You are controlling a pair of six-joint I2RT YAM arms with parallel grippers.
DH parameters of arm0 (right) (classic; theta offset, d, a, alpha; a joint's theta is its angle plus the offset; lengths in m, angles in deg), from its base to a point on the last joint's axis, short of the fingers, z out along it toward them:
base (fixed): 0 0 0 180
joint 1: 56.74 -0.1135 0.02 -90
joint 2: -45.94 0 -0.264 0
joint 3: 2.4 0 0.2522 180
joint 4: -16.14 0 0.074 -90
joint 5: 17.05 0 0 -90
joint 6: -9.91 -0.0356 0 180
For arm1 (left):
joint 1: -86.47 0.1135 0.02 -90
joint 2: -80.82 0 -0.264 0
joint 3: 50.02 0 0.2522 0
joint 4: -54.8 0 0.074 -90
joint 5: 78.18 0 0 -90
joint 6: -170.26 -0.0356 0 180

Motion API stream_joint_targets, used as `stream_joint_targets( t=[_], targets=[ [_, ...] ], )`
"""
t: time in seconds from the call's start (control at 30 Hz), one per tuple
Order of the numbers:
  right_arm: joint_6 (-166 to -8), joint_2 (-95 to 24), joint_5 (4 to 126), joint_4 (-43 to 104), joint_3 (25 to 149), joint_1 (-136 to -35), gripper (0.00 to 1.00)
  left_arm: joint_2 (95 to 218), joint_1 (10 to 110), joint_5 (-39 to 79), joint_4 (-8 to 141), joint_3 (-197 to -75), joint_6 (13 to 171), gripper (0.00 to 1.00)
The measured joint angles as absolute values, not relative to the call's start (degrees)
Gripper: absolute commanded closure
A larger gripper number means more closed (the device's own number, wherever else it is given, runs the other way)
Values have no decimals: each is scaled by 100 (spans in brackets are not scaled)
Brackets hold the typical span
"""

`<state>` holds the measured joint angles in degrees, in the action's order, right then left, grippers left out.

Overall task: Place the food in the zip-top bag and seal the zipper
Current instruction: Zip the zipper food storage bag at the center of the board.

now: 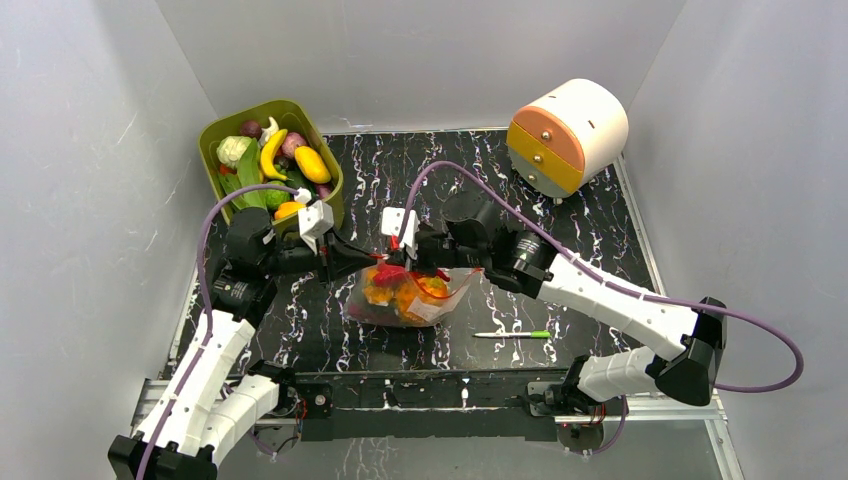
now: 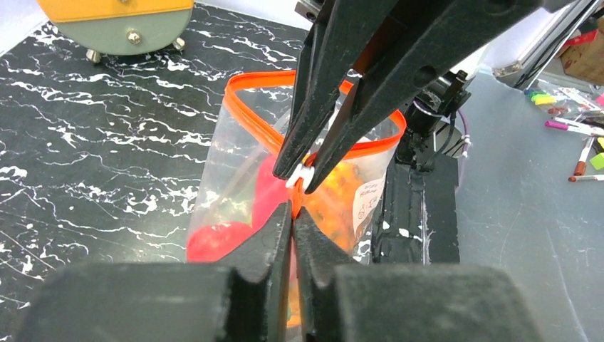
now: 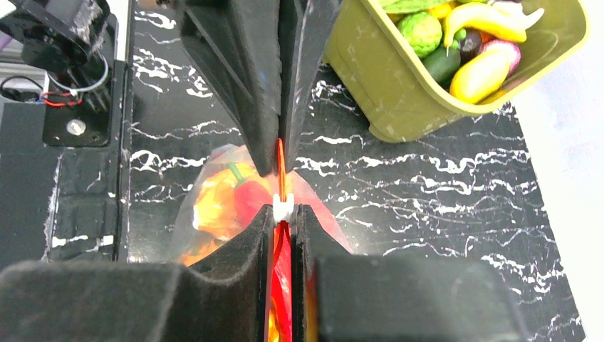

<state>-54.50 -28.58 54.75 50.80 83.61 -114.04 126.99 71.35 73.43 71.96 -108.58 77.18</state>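
The zip-top bag (image 1: 412,297) hangs from my grippers over mid-table with red and orange food (image 1: 402,292) inside. My left gripper (image 1: 380,266) is shut on the end of the red-orange zipper (image 2: 263,73). In the left wrist view its tips (image 2: 293,214) pinch the strip. My right gripper (image 1: 406,262) is shut on the zipper at its white slider (image 3: 283,206), close against the left gripper. Beyond the slider the strip spreads in an open loop over the bag (image 2: 228,178). A red piece (image 2: 217,242) and a red pepper (image 3: 246,192) show through the plastic.
An olive bin (image 1: 215,135) at the back left holds several more toy fruits and vegetables (image 1: 272,152). A round white-and-orange drawer unit (image 1: 567,130) sits at the back right. A thin green-and-white pen (image 1: 512,334) lies right of the bag near the front edge.
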Motion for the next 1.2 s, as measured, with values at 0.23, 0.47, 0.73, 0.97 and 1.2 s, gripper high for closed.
stream_joint_targets(
  t=[0.23, 0.47, 0.73, 0.97, 1.2],
  targets=[
    [-5516, -2847, 5392, 5220, 8368, -11323, 100, 12688, 7140, 7590, 6802, -10758, 7906, 58],
    [-5619, -2847, 5266, 5216, 8368, -11321, 100, 12741, 7140, 7736, 6883, -10758, 7666, 54],
    [-5682, -2849, 5137, 5203, 8368, -11321, 100, 13042, 7140, 7797, 6689, -10755, 7662, 100],
    [-5732, -2845, 5224, 5161, 8366, -11292, 100, 13025, 7140, 7734, 6564, -10749, 7823, 100],
    [-5726, -2725, 5471, 5157, 8326, -11296, 100, 12813, 7124, 7457, 6571, -10749, 8094, 100]
  ],
)
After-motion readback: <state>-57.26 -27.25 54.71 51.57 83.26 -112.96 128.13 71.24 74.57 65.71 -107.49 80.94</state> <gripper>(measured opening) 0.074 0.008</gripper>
